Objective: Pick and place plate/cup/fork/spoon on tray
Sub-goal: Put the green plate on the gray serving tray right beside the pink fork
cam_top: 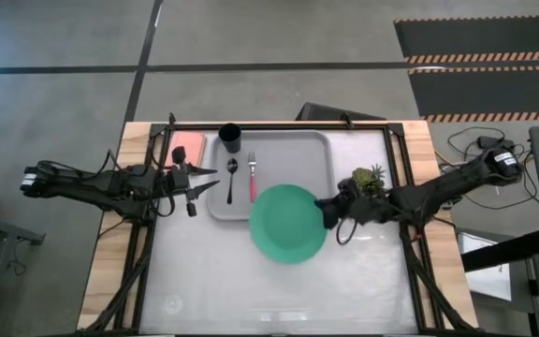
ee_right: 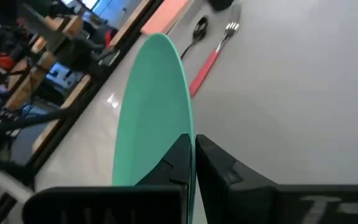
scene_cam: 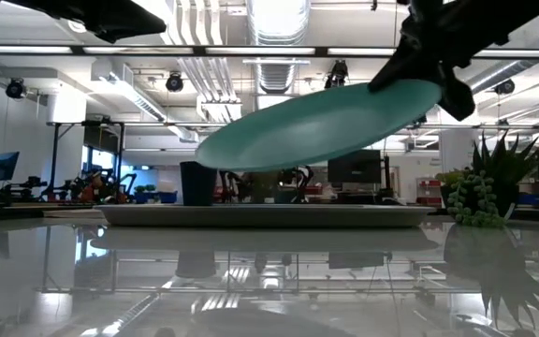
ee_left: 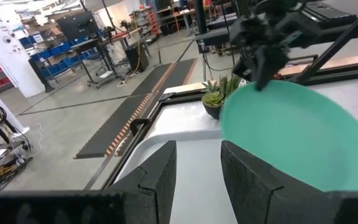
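The mint-green plate hangs tilted in the air over the tray's near right corner, held by my right gripper, which is shut on its rim. The light-grey tray lies on the table. The black cup stands in the tray's far left corner. The dark spoon and the pink-handled fork lie side by side on the tray. My left gripper is open and empty at the tray's left edge. My right gripper pinches the plate's rim between its two fingers, one finger on each face, on the side toward the table's right edge. The fingers come nearly level from the right. The plate is lifted clear, its held edge high and its free edge lower.
A small potted plant stands just right of the tray, close to my right arm. A pink pad lies left of the tray's far corner. A dark frame runs round the table top. Bare white table lies toward the near edge.
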{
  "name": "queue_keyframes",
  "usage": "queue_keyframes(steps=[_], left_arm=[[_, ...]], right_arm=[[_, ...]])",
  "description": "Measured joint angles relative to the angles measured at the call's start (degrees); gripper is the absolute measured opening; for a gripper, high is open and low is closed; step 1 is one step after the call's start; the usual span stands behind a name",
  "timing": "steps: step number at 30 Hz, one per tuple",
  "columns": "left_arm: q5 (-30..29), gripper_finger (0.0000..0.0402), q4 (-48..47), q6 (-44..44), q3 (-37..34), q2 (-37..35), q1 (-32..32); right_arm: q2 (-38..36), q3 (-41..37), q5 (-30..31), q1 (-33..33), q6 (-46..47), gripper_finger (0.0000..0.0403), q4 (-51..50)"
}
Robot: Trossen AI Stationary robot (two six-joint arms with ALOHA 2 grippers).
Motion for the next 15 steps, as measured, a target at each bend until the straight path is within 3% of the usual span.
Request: queue_keyframes(steps=[6,15], left_arm=[[0.0,0.0109,0.0,0.1,0.0,-0.1,0.0],[0.0,0.0109,-0.1,0.3,0.0,-0.1,0.0]], right_arm=[[-1.9,0.0,-6.2,-10.9,-4.9,0.0008,0.0],[-1.8,0.0,-22.9,-32.2,-12.6,0.0008,-0.5]])
